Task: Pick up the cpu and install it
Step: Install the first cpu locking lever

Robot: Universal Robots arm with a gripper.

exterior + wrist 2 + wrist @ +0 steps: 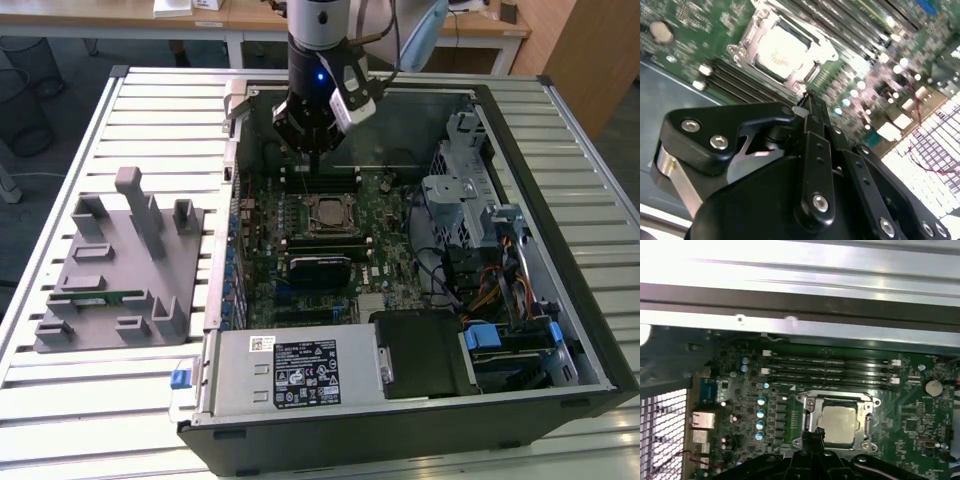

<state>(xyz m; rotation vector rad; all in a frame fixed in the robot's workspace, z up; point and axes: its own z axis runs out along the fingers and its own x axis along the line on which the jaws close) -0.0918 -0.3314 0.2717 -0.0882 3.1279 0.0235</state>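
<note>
The cpu point(328, 213), a small square chip with a pale silver top, lies flat inside its socket on the green motherboard point(385, 270) of the open computer case. Both wrist views show it framed by the metal socket bracket, the cpu point(779, 50) and the cpu point(840, 422). My gripper point(314, 158) hangs above the board just behind the socket, clear of the chip. Its black fingers are pressed together with nothing between them, seen as the gripper point(807, 100) and the gripper point(813, 434) in the wrist views.
A grey plastic fixture point(110, 265) with a green memory stick point(100, 297) stands at the exterior view's left. A black heatsink block point(320, 268) sits in front of the socket. Memory slots point(830, 370), the power supply point(290, 370) and a drive cage point(470, 200) crowd the case.
</note>
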